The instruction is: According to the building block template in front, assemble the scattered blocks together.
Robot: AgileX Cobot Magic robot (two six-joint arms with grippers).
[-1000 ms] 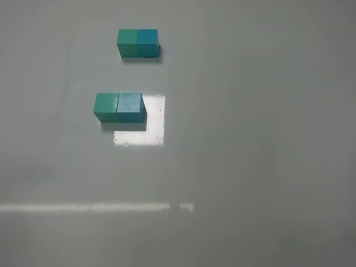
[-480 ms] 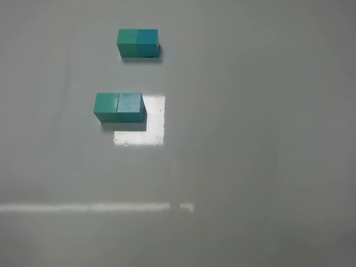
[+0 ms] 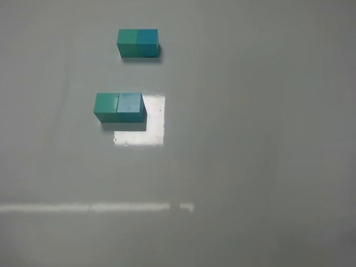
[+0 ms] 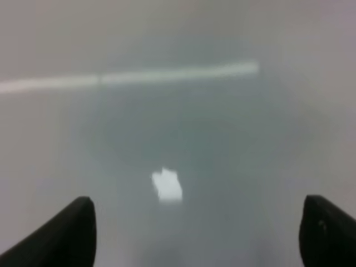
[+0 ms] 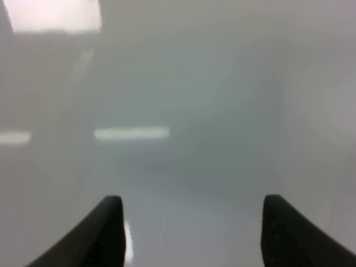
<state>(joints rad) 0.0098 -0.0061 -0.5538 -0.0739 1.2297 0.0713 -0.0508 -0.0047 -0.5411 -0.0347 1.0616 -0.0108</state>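
Note:
The building block template [image 3: 138, 43] is a short two-tone bar at the far side of the table, green-teal on the left and blue-teal on the right. Nearer, the scattered blocks stand side by side and touching: the green-teal cube [image 3: 105, 105] on the left, the blue-teal cube [image 3: 130, 105] on the right. Neither gripper shows in the exterior high view. In the left wrist view my left gripper [image 4: 197, 211] is open and empty over bare table. In the right wrist view my right gripper [image 5: 192, 206] is open and empty. No block shows in either wrist view.
A bright white L-shaped patch [image 3: 154, 128] lies on the grey table beside the two cubes. A pale stripe [image 3: 89, 207] runs across the near part of the table; it also shows in the left wrist view [image 4: 128, 77].

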